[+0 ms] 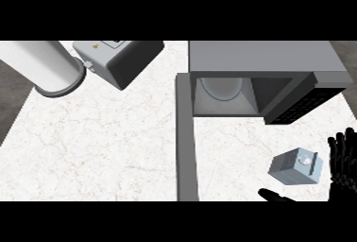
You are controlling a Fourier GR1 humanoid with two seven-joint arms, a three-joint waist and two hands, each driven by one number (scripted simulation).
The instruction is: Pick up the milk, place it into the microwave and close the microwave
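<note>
milk (298, 167) sitting upright near the right edge of the counter (105, 142), toward the front corner, well short of the microwave (261, 71). right hand (342, 163) just beside the carton at the view's right edge, fingers straight and spread, thumb low near the front edge, nothing held yet; not possible to tell whether any finger touches the carton. left hand nowhere in view.

microwave at the back right of the counter, cavity open with a pale turntable inside, door (185, 142) swung wide and running forward almost to the counter's front edge, left of the milk. toaster (118, 59) and a white paper-towel roll (49, 66) at the back left corner, well apart from the action.

likely trouble from here:
- closing on the carton off-centre or only at a corner could twist or tip it, a boxy shape with flat faces giving little to wrap around.
- a sideways nudge before the fingers curl could push it left toward the door or knock it over.
- carrying it too low could catch the carton on the cavity's lower lip.
- setting it too near the mouth of the cavity could block the door on closing.
- sweeping the long door shut could clip anything left in its arc.
</note>
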